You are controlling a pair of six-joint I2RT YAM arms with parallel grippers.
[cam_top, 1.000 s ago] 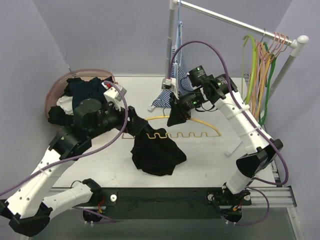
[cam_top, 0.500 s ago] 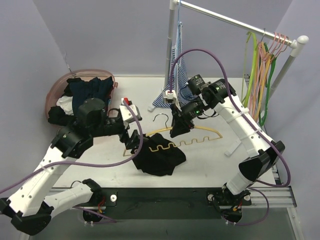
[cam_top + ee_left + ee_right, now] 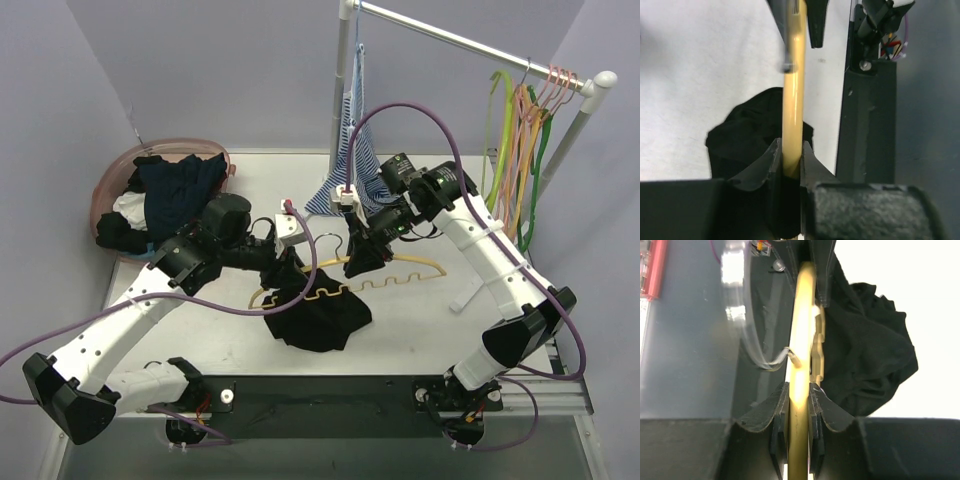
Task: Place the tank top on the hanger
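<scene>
Hanger (image 3: 794,100), now clamped by left pincer (image 3: 790,155)

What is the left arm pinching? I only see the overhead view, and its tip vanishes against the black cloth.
Observer: In the left wrist view, the left fingers are shut on the yellow hanger.
Visitor: Does the right arm hold cloth?
Observer: No. Its wrist view shows the right fingers clamped on the bare hanger alone. The tank top is bunched beside it, outside the fingers.
Visitor: Is the top on the hanger yet?
Observer: I cannot tell. The left wrist view only shows the hanger bar crossing in front of the crumpled tank top.
</scene>
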